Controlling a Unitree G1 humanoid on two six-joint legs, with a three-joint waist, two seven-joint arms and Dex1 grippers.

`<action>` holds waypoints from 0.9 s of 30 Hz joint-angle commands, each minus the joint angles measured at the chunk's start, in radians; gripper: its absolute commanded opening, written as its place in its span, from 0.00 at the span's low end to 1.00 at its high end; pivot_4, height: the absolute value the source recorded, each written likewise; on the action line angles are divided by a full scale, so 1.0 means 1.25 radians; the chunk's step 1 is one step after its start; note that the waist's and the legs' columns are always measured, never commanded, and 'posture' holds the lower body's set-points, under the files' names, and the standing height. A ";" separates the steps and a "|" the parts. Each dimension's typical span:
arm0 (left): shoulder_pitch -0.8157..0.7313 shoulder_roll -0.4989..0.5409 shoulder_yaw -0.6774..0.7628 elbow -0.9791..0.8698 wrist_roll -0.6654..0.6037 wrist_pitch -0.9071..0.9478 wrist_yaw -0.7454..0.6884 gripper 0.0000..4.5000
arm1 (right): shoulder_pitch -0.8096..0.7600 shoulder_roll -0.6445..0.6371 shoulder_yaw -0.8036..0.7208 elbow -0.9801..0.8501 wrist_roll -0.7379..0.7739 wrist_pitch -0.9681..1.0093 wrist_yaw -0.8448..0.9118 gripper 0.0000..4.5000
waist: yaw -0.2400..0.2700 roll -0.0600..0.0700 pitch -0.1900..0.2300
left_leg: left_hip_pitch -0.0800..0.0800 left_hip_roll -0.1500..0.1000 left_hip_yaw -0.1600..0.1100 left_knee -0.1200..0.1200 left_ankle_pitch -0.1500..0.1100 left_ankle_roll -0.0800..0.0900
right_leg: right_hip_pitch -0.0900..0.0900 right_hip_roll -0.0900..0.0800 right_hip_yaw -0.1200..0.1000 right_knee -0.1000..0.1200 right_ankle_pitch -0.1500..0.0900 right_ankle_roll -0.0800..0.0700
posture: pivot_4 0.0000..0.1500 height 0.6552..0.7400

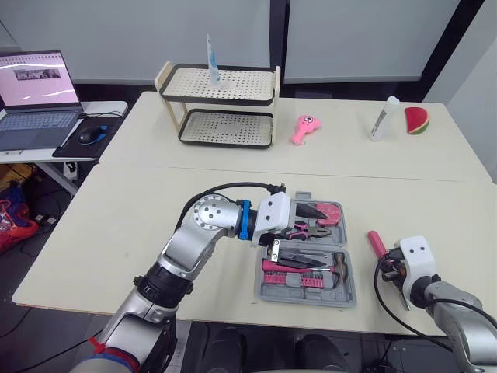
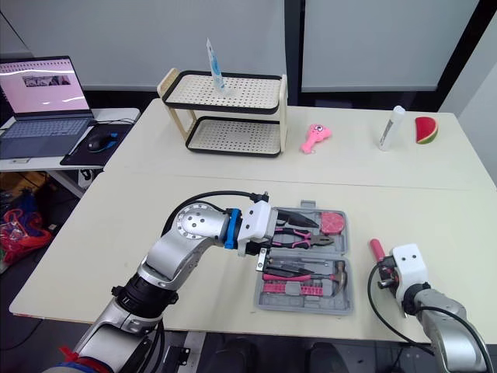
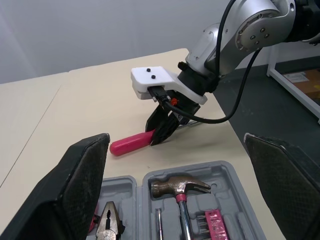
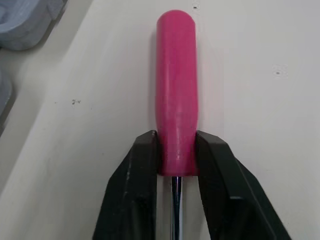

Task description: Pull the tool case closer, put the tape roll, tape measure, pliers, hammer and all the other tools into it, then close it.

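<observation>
The grey tool case (image 1: 345, 299) lies open near the table's front edge. In it I see pink-handled pliers (image 1: 311, 230), a hammer (image 3: 180, 189), a pink bit strip (image 1: 299, 281) and a round pink tape measure (image 1: 332, 211). My left gripper (image 1: 312, 212) hovers over the middle of the case, its fingers (image 3: 80, 185) spread wide and empty, so it is open. To the right of the case, my right gripper (image 4: 176, 145) is shut on the base of a pink-handled screwdriver (image 4: 175, 75) that lies on the table (image 1: 376, 244).
At the back stand a two-tier perforated rack (image 1: 221, 109), a pink toy (image 1: 305, 128), a white bottle (image 1: 384, 118) and a watermelon slice (image 1: 417, 120). A laptop (image 1: 35, 97) and mouse (image 1: 92, 134) sit on a side desk at the left.
</observation>
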 commanded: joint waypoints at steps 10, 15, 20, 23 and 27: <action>-0.041 0.062 0.099 0.062 -0.037 -0.039 -0.028 1.00 | -0.033 -0.235 0.090 -0.135 -0.032 -0.070 0.165 0.15 | -0.006 0.001 0.000 | 0.000 0.000 0.001 0.000 0.000 0.000 | -0.001 0.000 0.000 0.000 0.000 0.000 | 1.00 1.00; 0.046 0.213 0.184 0.069 -0.128 -0.008 -0.173 1.00 | -0.121 -0.371 0.197 -0.281 0.092 -0.008 0.374 0.15 | -0.022 0.001 0.000 | 0.001 0.002 -0.002 -0.001 0.000 0.000 | -0.001 0.004 -0.001 0.000 0.000 0.000 | 1.00 1.00; 0.149 0.323 0.205 0.012 -0.154 -0.035 -0.277 1.00 | -0.260 -0.404 0.354 -0.290 0.073 0.013 0.436 0.15 | -0.014 -0.001 0.001 | -0.001 0.001 -0.006 -0.001 0.000 0.000 | -0.001 0.003 0.000 -0.001 0.000 0.000 | 1.00 1.00; 0.193 0.359 0.215 -0.010 -0.145 -0.077 -0.309 1.00 | -0.332 -0.363 0.431 -0.282 0.062 0.053 0.420 0.15 | -0.008 -0.001 0.002 | -0.001 0.000 -0.008 0.000 0.000 0.000 | 0.000 0.000 0.000 -0.001 0.000 0.000 | 1.00 1.00; 0.233 0.375 0.231 -0.042 -0.143 -0.099 -0.295 1.00 | -0.371 -0.362 0.532 -0.306 0.025 0.079 0.421 0.15 | -0.008 -0.001 0.002 | -0.001 -0.001 -0.009 0.000 0.000 0.000 | -0.001 -0.002 -0.001 -0.001 0.000 0.000 | 1.00 1.00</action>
